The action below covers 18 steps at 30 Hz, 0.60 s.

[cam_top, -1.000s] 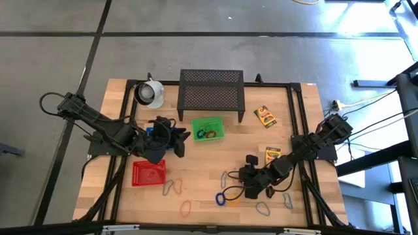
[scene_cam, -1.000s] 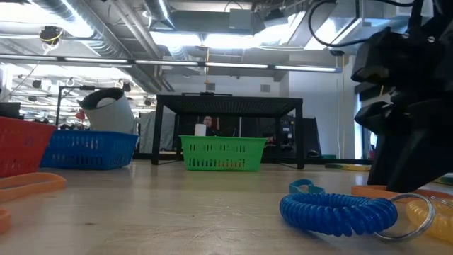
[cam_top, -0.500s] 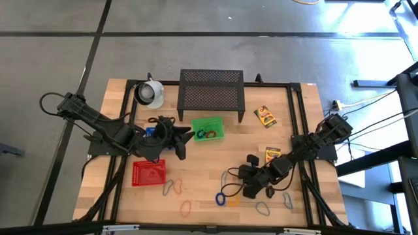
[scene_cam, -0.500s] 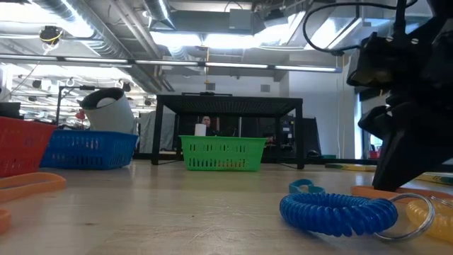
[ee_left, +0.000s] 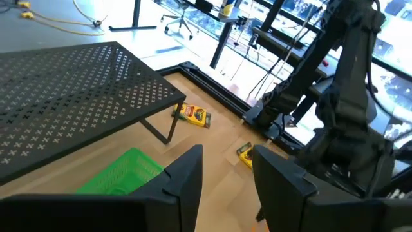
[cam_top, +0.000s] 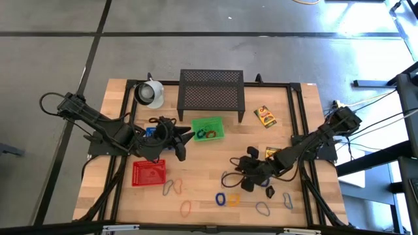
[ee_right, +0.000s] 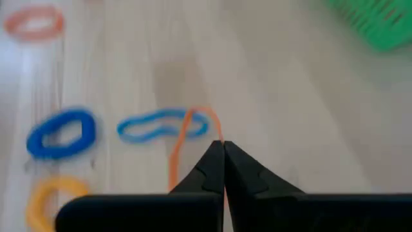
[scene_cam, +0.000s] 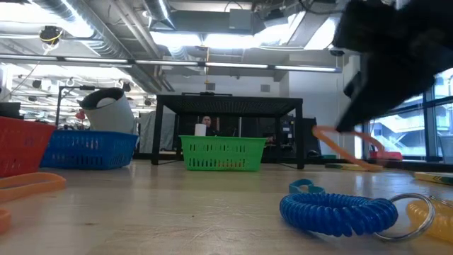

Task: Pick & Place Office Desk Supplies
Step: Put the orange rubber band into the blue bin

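My right gripper [cam_top: 235,177] hovers over the near right part of the table, shut on a thin orange rubber band [ee_right: 182,143]. Under it lie a blue coil [cam_top: 221,198], a yellow coil [cam_top: 233,200], a blue band [ee_right: 161,125] and a black clip [cam_top: 269,192]. More bands lie flat near the front edge [cam_top: 172,188], [cam_top: 186,209], [cam_top: 262,209]. Two yellow crayon boxes [cam_top: 264,116], [cam_top: 272,154] lie on the right. My left gripper [cam_top: 179,140] waits open beside the green basket [cam_top: 208,128]. My right gripper pinches one strand of the orange band [ee_right: 217,134] at its fingertips [ee_right: 212,161], coming slanting down from the table's right. The rest of the loop [scene_cam: 340,149] hangs slack below the fingers, raised off the wood; whether its low end still touches cannot be told.
A black mesh stand [cam_top: 211,89] and a white cup [cam_top: 149,93] stand at the far edge. A red basket [cam_top: 149,173] sits near left, a blue basket [cam_top: 151,132] partly under my left gripper. The green basket holds some bands.
My right gripper has risen and gone a little toward the table's left and far side. The orange band, which lay flat on the wood beside the coils, now hangs from its fingertips. The black clip lies uncovered where the gripper stood.
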Available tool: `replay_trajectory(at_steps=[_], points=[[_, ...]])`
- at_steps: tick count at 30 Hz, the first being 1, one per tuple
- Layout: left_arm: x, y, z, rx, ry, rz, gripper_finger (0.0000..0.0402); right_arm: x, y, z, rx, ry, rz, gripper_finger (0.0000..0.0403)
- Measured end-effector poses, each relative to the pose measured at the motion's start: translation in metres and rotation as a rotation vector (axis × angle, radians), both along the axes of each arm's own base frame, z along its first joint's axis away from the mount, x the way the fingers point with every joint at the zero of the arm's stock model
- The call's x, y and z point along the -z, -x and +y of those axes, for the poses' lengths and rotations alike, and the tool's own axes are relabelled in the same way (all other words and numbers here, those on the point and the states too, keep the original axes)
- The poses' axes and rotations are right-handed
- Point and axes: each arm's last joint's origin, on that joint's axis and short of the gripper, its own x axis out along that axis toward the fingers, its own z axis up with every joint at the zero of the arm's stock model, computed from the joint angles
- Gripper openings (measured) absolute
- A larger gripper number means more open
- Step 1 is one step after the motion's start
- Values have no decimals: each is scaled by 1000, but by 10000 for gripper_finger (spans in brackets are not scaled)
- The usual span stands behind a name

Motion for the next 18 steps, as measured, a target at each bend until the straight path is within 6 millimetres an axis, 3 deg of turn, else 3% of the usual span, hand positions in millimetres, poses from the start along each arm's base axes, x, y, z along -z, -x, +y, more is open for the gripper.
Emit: replay_trajectory(at_steps=[8,14,18], points=[[9,-8,-4,29,-31,50,137,-47,1,-15,67,19,-233,0],[39,-33,-17,85,-43,158,173,-87,1,-25,74,56,-468,0],[62,-54,-25,104,-74,200,194,-102,-1,-28,60,98,-579,0]])
